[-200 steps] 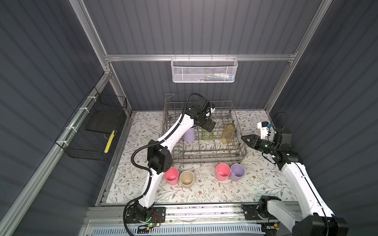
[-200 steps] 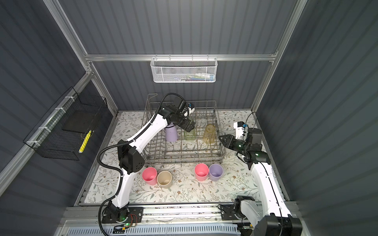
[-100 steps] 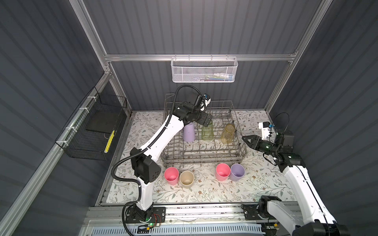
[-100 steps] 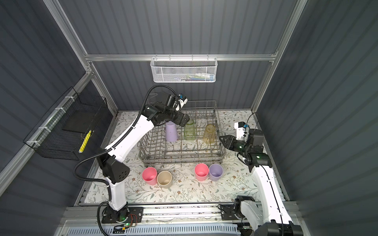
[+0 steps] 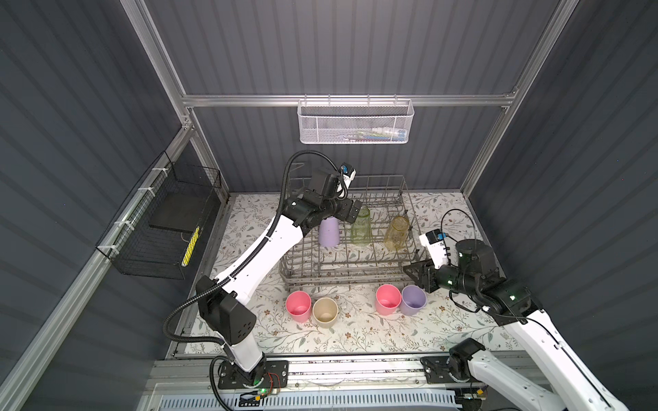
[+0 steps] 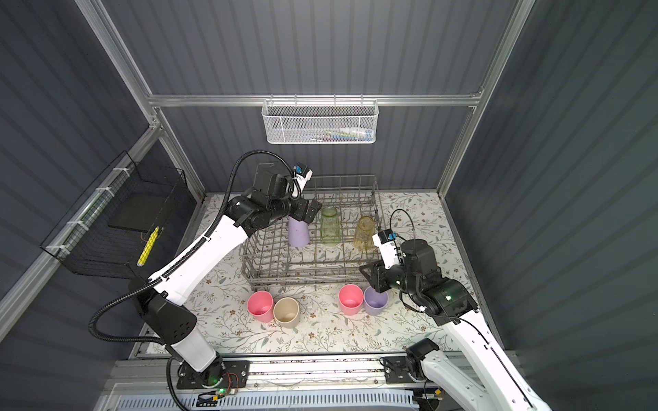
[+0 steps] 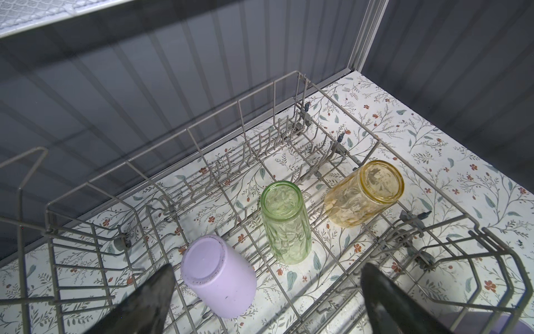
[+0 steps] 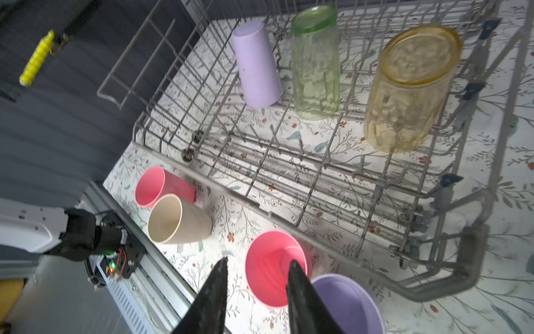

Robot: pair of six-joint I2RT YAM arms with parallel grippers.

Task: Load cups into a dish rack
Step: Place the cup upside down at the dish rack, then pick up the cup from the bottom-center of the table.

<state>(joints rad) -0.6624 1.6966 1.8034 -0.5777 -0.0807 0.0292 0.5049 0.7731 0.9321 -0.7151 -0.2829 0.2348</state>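
A: Where do your fingers stand?
B: Your left gripper (image 5: 352, 212) is spread wide and empty, over the upturned lilac cup (image 5: 328, 231) at the far left of the dish rack (image 5: 341, 281). The rack's near rows lie open.
A: And the right?
B: Your right gripper (image 8: 258, 261) is partly open and holds nothing. It hangs above the pink cup (image 8: 274, 269), by the rack's near-right corner.

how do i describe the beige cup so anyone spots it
Find the grey wire dish rack on the floral table. Four upright cups stand in front; the beige cup, beside a pink cup, is the only one neither pink nor lilac.
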